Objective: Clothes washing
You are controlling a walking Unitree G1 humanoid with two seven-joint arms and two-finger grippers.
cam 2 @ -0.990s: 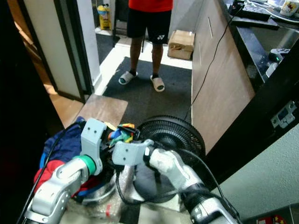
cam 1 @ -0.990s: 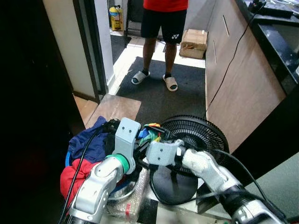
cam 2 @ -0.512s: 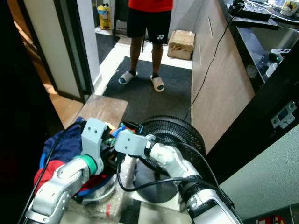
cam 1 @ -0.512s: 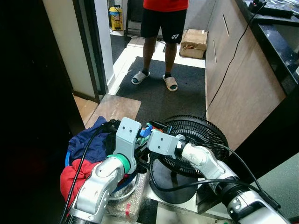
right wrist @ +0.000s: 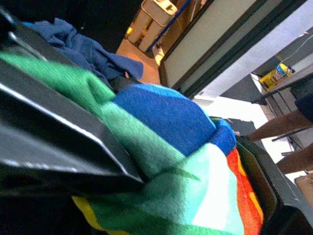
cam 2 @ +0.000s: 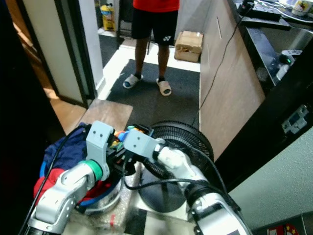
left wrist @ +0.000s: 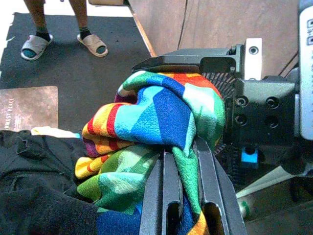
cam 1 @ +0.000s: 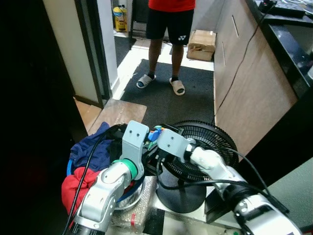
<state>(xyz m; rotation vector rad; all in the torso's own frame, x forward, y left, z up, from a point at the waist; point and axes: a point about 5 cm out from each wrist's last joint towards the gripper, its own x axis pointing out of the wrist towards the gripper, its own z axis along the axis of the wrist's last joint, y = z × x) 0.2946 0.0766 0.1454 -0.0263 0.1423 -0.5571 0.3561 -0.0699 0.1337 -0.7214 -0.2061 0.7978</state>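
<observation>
A multicoloured cloth is held up between my grippers beside the laundry heap in a blue-rimmed basket, with dark blue and red clothes beside it. My left gripper is shut on the cloth, which bunches over its two fingers. My right gripper meets it from the fan's side. One of its black fingers lies over the top of the cloth, and the cloth sits pressed between its jaws.
A black floor fan stands directly right of the basket, under my right arm. A person in sandals stands on a dark mat ahead, near a cardboard box. A wooden counter side runs along the right, a door frame on the left.
My right gripper has moved a little further forward, still next to the cloth and the left gripper. The left arm has barely moved.
</observation>
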